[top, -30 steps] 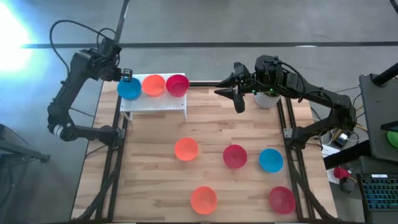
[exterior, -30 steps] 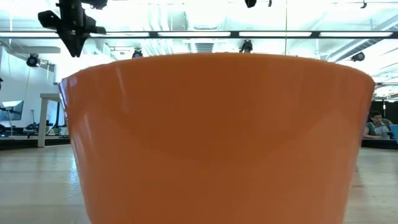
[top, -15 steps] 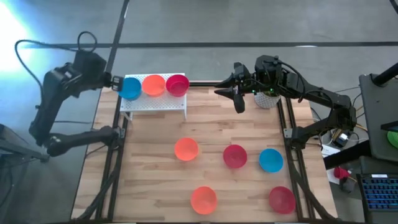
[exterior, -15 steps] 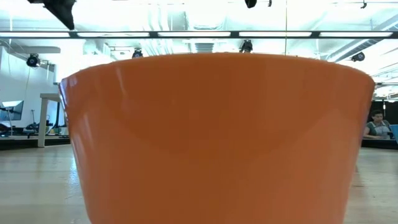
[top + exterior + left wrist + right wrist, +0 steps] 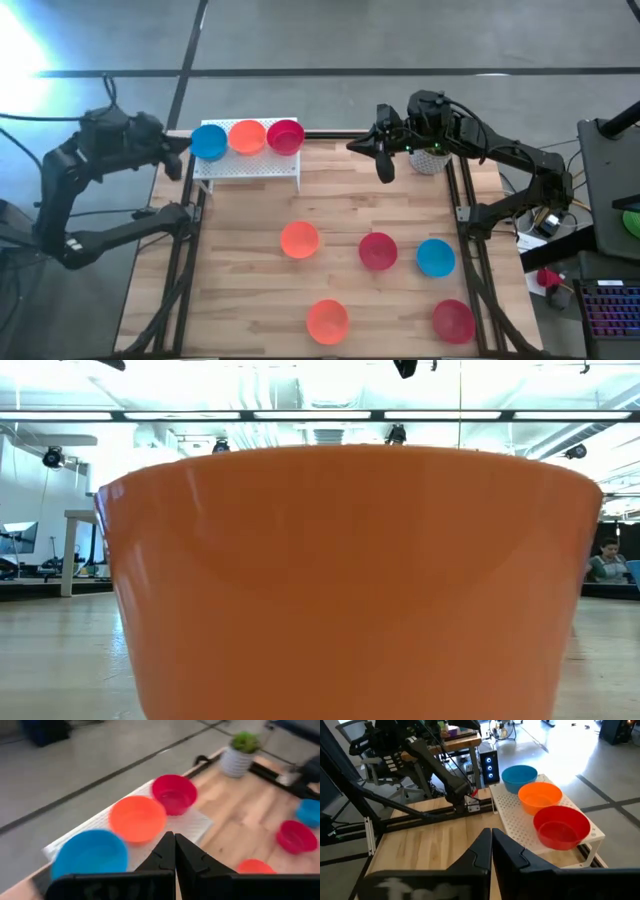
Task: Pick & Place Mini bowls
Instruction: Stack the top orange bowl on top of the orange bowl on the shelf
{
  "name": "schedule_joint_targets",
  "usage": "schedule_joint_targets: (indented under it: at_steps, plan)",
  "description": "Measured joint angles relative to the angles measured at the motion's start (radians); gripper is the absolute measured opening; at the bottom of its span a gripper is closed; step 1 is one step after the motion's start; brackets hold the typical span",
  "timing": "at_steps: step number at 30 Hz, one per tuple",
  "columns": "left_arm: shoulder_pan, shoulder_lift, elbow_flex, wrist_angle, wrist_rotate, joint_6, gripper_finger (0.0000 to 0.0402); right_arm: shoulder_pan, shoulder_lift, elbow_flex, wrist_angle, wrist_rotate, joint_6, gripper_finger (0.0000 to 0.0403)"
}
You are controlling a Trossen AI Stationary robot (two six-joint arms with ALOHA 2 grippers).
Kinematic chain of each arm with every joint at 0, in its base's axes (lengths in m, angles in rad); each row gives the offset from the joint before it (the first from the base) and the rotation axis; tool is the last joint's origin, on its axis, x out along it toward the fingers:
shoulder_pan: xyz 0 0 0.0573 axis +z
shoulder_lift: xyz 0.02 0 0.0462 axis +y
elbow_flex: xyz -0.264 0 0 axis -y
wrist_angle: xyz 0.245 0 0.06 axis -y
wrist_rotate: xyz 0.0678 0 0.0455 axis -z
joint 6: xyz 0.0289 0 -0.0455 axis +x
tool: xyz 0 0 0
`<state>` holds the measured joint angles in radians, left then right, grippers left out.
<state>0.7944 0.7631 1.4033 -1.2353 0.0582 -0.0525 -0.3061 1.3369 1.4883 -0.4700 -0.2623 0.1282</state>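
three mini bowls sit in a row on the white rack [image 5: 245, 163] at the far left corner of the desk [image 5: 250, 260]: the blue bowl [image 5: 208, 141], the orange bowl [image 5: 247, 135] and the red bowl [image 5: 285, 135]. the left pincer [image 5: 178, 160] hangs just inside the desk edge, beside the blue bowl and apart from it, its fingers pressed together and holding nothing. five more bowls lie loose on the desk nearer the front, an orange one [image 5: 299, 239] closest to that pincer.

the step in hand looks like a reach for the next loose bowl. to do it well, i judge the left pincer should rise clear of the rack, spread its fingers before coming down, and straddle one wall of the bowl rather than its whole width.

the right pincer [image 5: 383, 165], fingers also pressed together, waits over the far edge beside the potted plant [image 5: 430, 158].
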Motion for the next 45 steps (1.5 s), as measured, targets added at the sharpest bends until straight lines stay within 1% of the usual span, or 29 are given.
schedule_joint_targets:
  at_steps: [2, 4, 11, 16, 22, 29, 35, 38, 45]
  plan:
    - [0.000, 0.011, -0.018, 0.015, 0.044, 0.023, 0.0000, 0.000, 0.000, 0.000, 0.001, 0.000, 0.000, 0.0009]
    - [-0.004, 0.024, -0.027, 0.015, 0.062, 0.035, 0.0000, 0.000, 0.000, 0.000, 0.001, 0.000, 0.001, 0.0009]
    - [-0.035, 0.056, -0.039, 0.017, 0.061, 0.053, 0.0000, 0.000, 0.000, 0.000, -0.016, 0.000, 0.003, 0.0008]
    - [-0.091, 0.089, -0.039, 0.016, 0.067, 0.058, 0.0000, 0.000, 0.000, 0.000, -0.038, 0.000, 0.003, 0.0008]
    - [-0.205, 0.146, -0.039, 0.016, 0.075, 0.049, 0.0000, 0.000, 0.000, 0.000, -0.051, 0.000, -0.002, 0.0008]
    - [-0.357, 0.201, -0.039, 0.016, 0.075, -0.027, 0.0000, 0.000, 0.000, 0.000, -0.053, -0.001, -0.008, 0.0008]
    - [-0.505, 0.249, -0.064, 0.017, 0.010, -0.108, 0.0000, 0.000, 0.000, 0.000, -0.059, -0.001, -0.009, 0.0008]
    - [-0.574, 0.283, -0.087, 0.016, 0.000, -0.149, 0.0000, 0.000, 0.000, 0.000, -0.059, -0.001, -0.011, 0.0008]
    - [-0.669, 0.369, -0.101, 0.029, -0.008, -0.204, 0.0000, 0.000, 0.000, 0.000, -0.059, -0.004, -0.032, 0.0008]
